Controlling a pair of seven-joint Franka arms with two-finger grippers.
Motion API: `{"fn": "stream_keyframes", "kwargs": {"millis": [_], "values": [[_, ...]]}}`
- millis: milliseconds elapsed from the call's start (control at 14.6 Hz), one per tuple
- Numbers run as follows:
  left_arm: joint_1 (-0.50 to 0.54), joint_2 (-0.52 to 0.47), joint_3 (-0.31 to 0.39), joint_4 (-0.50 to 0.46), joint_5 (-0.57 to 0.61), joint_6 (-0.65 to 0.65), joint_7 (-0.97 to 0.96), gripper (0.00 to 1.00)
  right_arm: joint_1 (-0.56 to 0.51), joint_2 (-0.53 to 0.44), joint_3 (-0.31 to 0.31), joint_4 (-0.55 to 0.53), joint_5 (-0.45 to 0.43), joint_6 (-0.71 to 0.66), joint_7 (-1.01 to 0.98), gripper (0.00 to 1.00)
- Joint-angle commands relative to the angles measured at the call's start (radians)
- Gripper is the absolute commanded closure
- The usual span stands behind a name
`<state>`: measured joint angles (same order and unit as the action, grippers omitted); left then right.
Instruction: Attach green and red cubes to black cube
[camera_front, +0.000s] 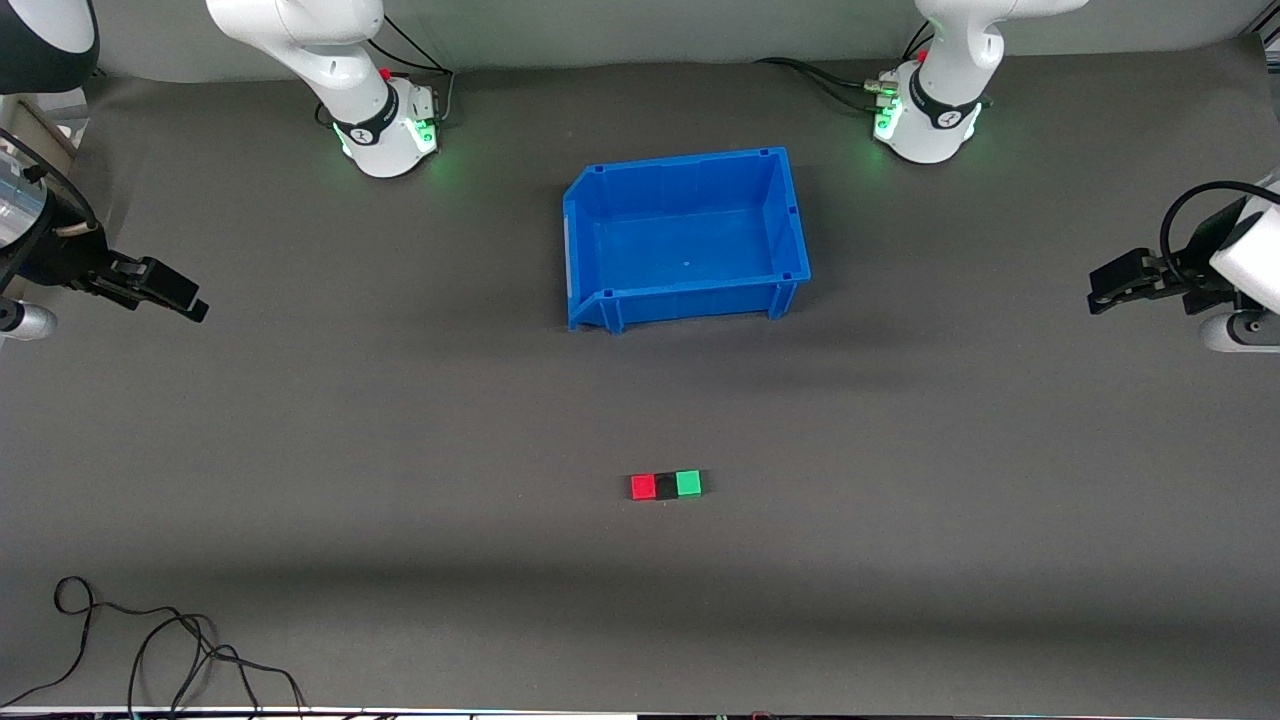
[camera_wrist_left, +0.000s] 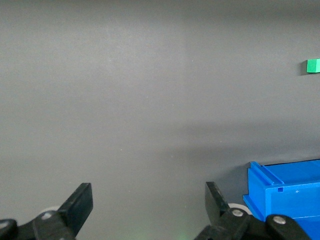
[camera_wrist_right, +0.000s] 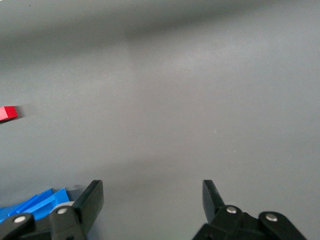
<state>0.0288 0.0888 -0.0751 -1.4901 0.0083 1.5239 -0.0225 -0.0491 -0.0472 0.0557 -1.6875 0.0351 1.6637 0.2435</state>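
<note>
The red cube (camera_front: 643, 487), the black cube (camera_front: 666, 486) and the green cube (camera_front: 688, 484) lie touching in one row on the grey mat, nearer to the front camera than the blue bin (camera_front: 685, 238). The black cube is in the middle. My left gripper (camera_front: 1100, 290) is open and empty over the mat at the left arm's end of the table. My right gripper (camera_front: 190, 298) is open and empty over the mat at the right arm's end. The left wrist view shows the green cube (camera_wrist_left: 313, 65). The right wrist view shows the red cube (camera_wrist_right: 8, 113). The left arm waits; the right arm moves slowly.
The blue bin is empty and stands at the middle of the table between the two arm bases. A corner of it shows in the left wrist view (camera_wrist_left: 285, 192) and in the right wrist view (camera_wrist_right: 35, 202). A loose black cable (camera_front: 150, 650) lies near the front edge.
</note>
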Motion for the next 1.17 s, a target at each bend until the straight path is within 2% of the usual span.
{"fn": "stream_keyframes", "kwargs": {"millis": [0,206,412,1097], "values": [[-0.007,-0.014,0.001,-0.002,0.013,-0.014,0.010,0.00,-0.008,0.006,0.009,0.023,-0.018,-0.054,-0.023,0.11],[-0.009,-0.014,0.001,-0.002,0.012,-0.014,0.010,0.00,-0.008,0.006,0.012,0.023,-0.024,-0.076,-0.029,0.11],[-0.009,-0.014,0.001,-0.002,0.012,-0.014,0.010,0.00,-0.008,0.007,0.036,0.023,-0.086,-0.073,-0.058,0.11],[-0.012,-0.015,0.000,-0.001,0.006,-0.016,0.007,0.00,0.000,0.027,0.030,0.026,-0.078,-0.064,-0.059,0.11]]}}
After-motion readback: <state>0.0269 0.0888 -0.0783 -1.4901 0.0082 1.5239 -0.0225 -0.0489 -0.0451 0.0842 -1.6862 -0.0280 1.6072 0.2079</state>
